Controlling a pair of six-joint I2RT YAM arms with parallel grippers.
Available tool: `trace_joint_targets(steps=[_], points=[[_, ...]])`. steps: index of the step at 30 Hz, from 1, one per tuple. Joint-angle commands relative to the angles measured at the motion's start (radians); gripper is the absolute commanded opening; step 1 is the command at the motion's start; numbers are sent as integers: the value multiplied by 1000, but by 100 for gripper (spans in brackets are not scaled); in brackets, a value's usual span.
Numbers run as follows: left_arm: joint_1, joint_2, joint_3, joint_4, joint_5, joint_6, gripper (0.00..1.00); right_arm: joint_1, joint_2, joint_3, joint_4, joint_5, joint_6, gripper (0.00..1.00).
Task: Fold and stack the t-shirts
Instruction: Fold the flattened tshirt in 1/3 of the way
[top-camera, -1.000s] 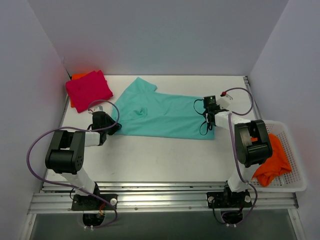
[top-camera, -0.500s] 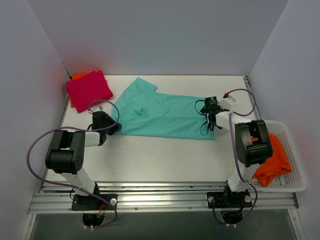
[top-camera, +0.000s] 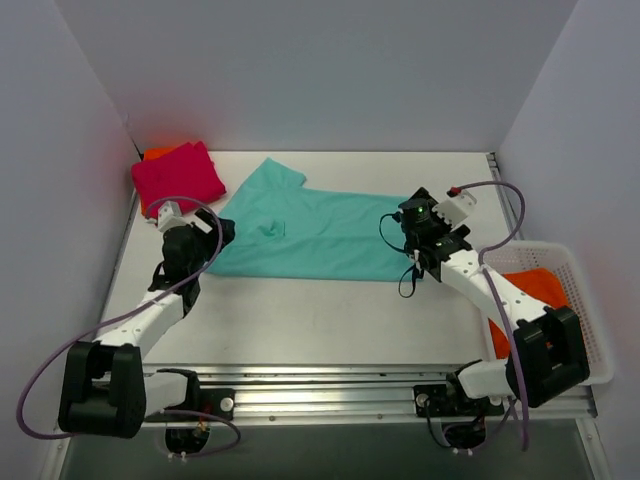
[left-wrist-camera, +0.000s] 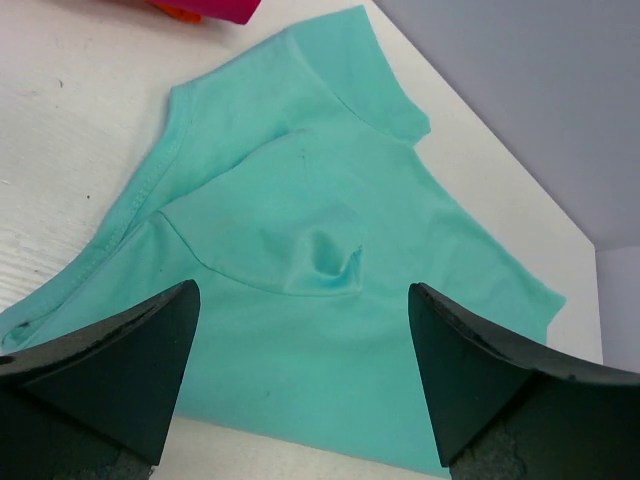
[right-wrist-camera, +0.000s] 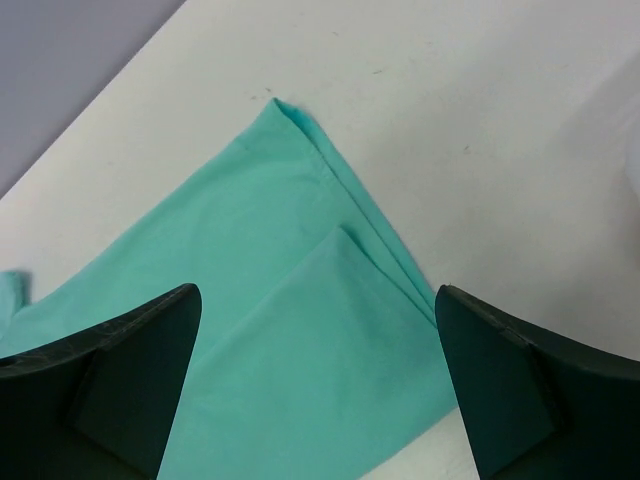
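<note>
The teal t-shirt (top-camera: 310, 235) lies folded lengthwise across the middle of the table, one sleeve pointing to the back left; it also fills the left wrist view (left-wrist-camera: 330, 290) and the right wrist view (right-wrist-camera: 250, 330). My left gripper (top-camera: 215, 235) hangs open above its left end, nothing between the fingers. Over its right end my right gripper (top-camera: 412, 225) stands open and empty too. A folded magenta-pink t-shirt (top-camera: 178, 176) rests on an orange one (top-camera: 152, 154) at the back left. Another orange t-shirt (top-camera: 525, 290) lies crumpled in the basket.
A white mesh basket (top-camera: 580, 330) sits off the table's right edge. Grey walls close in the back and both sides. Bare white tabletop (top-camera: 320, 320) stretches between the teal shirt and the arm bases.
Both grippers have let go of the teal shirt and opened. Both arms have lifted and pulled back from the cloth, which has settled slightly leftward.
</note>
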Motion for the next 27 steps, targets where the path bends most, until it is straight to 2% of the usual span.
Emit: trace_joint_targets(steps=[1, 5, 10, 14, 19, 27], points=[[-51, -132, -32, -156, -159, -20, 94, 50, -96, -89, -75, 29, 44, 100], [-85, -163, -66, -210, -210, -63, 94, 109, -168, -206, -10, -80, 53, 100], [-90, -33, -43, -210, -189, -106, 94, 135, -146, -301, 121, -252, 59, 100], [-140, -16, -110, -163, -186, -147, 94, 193, -141, -318, 104, -246, 73, 100], [-165, 13, -136, -157, -223, -160, 94, 192, -164, -387, 150, -250, 94, 100], [-163, 21, -141, -157, -270, -167, 94, 173, -24, -384, 208, -256, 99, 100]])
